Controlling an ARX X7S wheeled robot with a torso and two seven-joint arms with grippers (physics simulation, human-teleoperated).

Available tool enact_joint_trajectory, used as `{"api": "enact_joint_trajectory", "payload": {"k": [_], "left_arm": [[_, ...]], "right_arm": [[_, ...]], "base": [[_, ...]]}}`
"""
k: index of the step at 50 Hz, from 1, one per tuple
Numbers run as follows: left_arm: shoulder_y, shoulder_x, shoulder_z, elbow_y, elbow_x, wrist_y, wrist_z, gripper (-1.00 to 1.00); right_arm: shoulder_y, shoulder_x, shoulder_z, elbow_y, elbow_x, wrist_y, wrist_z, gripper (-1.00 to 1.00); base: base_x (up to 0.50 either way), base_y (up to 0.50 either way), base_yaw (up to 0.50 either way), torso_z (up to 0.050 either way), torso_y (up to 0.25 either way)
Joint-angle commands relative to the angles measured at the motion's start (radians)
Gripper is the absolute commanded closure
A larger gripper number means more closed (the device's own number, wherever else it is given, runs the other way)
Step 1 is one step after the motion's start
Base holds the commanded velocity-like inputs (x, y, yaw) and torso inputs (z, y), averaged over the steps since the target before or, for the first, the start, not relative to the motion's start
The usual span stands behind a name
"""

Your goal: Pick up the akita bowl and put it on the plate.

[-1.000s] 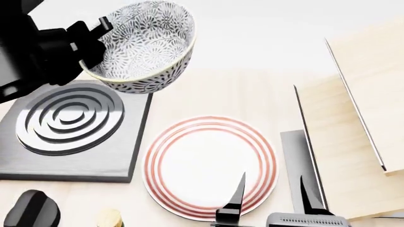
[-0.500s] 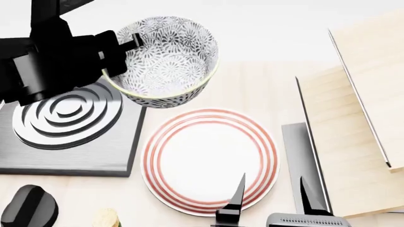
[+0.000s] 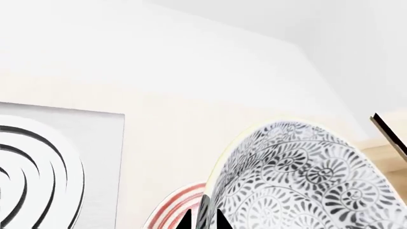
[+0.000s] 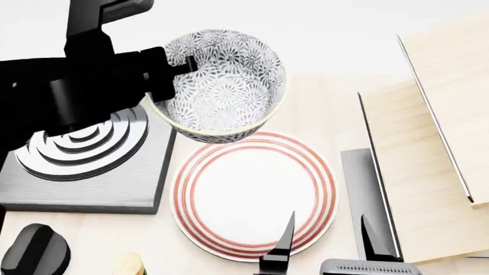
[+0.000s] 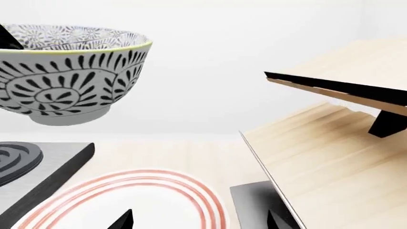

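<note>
The left claw (image 4: 174, 64) is raised and clamped, while the right claw (image 4: 324, 243) seems parted, low.

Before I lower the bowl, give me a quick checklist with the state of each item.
1. Left gripper holding the akita bowl by its rim: ok.
2. Bowl clear of the surface, seen hanging in the right wrist view: ok.
3. Bowl centred over the plate: not ok, it only overlaps the far edge.
4. Plate bare: ok.
5. Bowl clear of the stove burner: ok.
6. Right gripper out of the way: cannot tell, it sits at the plate's near edge.
</note>
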Motion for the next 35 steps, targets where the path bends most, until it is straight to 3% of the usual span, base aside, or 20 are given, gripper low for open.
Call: {"api": "enact_joint_trajectory", "payload": {"k": [1, 6, 14, 20, 21, 23, 35], "left_arm": [[0.007, 0.011, -0.004, -0.001, -0.016, 0.026, 0.021, 1.00], [0.024, 0.017, 0.056, 0.029, 0.022, 0.030, 0.030, 1.00], [0.038, 0.029, 0.050, 0.012, -0.019, 0.033, 0.103, 1.00], [0.059, 0.026, 0.086, 0.055, 0.017, 0.071, 0.061, 1.00], [0.052, 0.027, 0.094, 0.040, 0.001, 0.043, 0.112, 1.00], [0.065, 0.028, 0.105, 0.057, 0.024, 0.067, 0.067, 1.00], [0.062, 0.030, 0.108, 0.031, -0.007, 0.073, 0.102, 1.00]], "right_arm": [[0.001, -0.001, -0.004, 0.006, 0.002, -0.001, -0.001, -1.00], [0.002, -0.002, -0.005, 0.010, 0.001, -0.004, -0.001, -1.00], [0.002, -0.001, -0.006, 0.013, 0.004, -0.006, -0.003, -1.00], [0.005, -0.002, -0.009, 0.016, 0.004, -0.003, -0.002, -1.00], [0.004, -0.002, -0.008, 0.018, 0.005, -0.005, -0.003, -1.00], [0.007, -0.005, -0.010, 0.024, 0.003, -0.005, -0.003, -1.00], [0.007, -0.003, -0.015, 0.016, 0.003, 0.001, -0.001, -1.00]], "base": [[0.00, 0.00, 0.00, 0.000, 0.000], [0.00, 0.00, 0.00, 0.000, -0.021], [0.00, 0.00, 0.00, 0.001, -0.054], [0.00, 0.00, 0.00, 0.000, 0.000], [0.00, 0.00, 0.00, 0.000, 0.000], [0.00, 0.00, 0.00, 0.000, 0.000], [0.00, 0.00, 0.00, 0.000, -0.067]]}}
